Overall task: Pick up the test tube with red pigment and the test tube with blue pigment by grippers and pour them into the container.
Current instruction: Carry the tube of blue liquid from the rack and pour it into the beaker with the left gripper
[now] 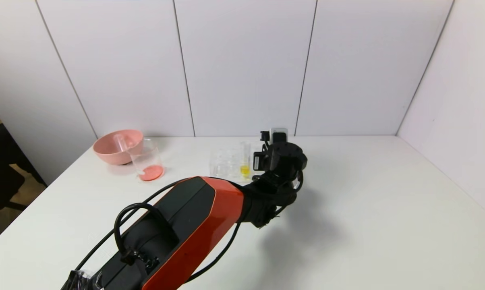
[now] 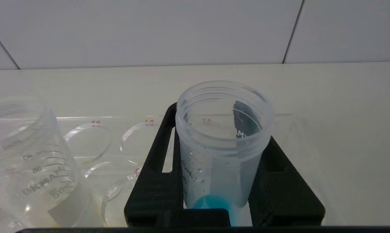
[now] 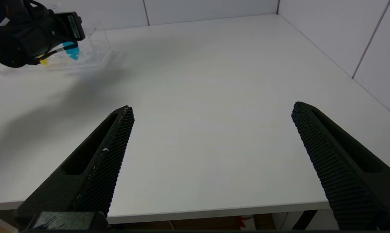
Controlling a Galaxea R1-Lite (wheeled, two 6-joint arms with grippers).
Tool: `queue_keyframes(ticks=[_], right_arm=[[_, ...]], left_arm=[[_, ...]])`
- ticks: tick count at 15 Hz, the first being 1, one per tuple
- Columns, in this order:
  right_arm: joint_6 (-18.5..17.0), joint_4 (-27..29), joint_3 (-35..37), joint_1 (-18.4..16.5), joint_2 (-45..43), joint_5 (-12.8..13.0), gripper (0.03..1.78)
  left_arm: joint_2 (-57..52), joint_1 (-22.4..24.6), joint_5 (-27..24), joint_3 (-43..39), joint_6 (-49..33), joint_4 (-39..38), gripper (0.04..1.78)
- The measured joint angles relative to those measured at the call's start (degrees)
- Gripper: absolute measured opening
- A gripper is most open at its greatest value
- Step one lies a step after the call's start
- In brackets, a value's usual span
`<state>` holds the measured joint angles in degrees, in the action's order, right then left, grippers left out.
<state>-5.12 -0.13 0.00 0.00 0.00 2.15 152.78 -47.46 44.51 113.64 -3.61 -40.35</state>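
Observation:
The test tube with blue pigment [image 2: 222,152] stands upright in the clear rack [image 2: 94,139], with blue liquid at its bottom. My left gripper [image 2: 211,129] is shut on it, one black finger on each side. In the head view the left wrist [image 1: 280,159] hides this tube and the fingers. The tube's blue tip also shows in the right wrist view [image 3: 72,51]. The container [image 1: 148,161] stands beside the pink bowl and holds red-orange liquid at its bottom. An empty-looking clear tube [image 1: 119,141] leans in the bowl. My right gripper [image 3: 211,129] is open and empty over the table's near edge.
The pink bowl [image 1: 117,147] sits at the far left of the table. A tube with yellow liquid [image 1: 245,163] stands in the rack [image 1: 224,163], close beside the held tube, and also shows in the left wrist view [image 2: 29,168]. White walls stand behind and to the right.

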Motion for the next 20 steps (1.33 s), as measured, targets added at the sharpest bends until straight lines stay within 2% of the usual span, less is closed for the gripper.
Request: queue_keyframes(ticks=[11,14,17,20], right_arm=[[0.0,0.0,0.0,0.0,0.0,0.0,1.77],[0.0,0.0,0.0,0.0,0.0,0.0,1.77],[0.0,0.0,0.0,0.0,0.0,0.0,1.77],[0.0,0.0,0.0,0.0,0.0,0.0,1.77]], left_arm=[[-7.1,-1.1,0.1,-0.4,0.7,0.4,0.54],[-10.6,-1.0,-2.0,-6.8,0.6,0.2,0.54],[-19.8,-0.5,-11.8,-24.1,0.3,-0.9,0.54],[-33.1,2.8,-28.6,-44.5,0.8,-4.0,0.54]])
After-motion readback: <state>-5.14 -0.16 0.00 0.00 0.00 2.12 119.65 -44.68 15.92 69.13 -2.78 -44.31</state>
